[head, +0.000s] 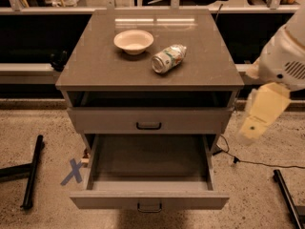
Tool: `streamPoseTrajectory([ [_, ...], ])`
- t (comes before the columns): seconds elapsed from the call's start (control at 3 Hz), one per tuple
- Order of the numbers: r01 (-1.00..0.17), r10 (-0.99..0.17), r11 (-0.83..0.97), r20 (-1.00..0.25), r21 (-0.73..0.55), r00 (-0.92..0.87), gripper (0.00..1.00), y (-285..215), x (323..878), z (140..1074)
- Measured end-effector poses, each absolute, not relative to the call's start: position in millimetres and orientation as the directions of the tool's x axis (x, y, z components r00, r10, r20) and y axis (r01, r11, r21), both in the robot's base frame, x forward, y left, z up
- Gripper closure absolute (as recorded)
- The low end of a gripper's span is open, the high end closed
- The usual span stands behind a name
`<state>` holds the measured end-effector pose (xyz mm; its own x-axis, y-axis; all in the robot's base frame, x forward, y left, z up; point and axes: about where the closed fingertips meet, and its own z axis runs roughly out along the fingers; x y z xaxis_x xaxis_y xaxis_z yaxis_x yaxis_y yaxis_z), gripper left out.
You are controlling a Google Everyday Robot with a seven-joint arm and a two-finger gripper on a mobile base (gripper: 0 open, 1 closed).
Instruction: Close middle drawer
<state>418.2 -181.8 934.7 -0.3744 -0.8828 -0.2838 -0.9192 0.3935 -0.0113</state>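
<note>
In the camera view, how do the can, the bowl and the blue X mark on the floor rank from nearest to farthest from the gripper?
The gripper hangs right of the cabinet.
1. Can, lying on the cabinet top, right of centre.
2. Bowl, on the top, further left.
3. Blue X mark, on the floor left of the cabinet.
</note>
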Motion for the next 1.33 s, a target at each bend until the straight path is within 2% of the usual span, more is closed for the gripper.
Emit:
streamPoseTrajectory([
  [0.33,-0.898,-0.843,0.424,-0.314,0.114,-0.438,0.00,-151,394,897],
  [1.33,-0.894,-0.852,0.411,-0.275,0.177,-0.446,0.00,-137,380,856],
])
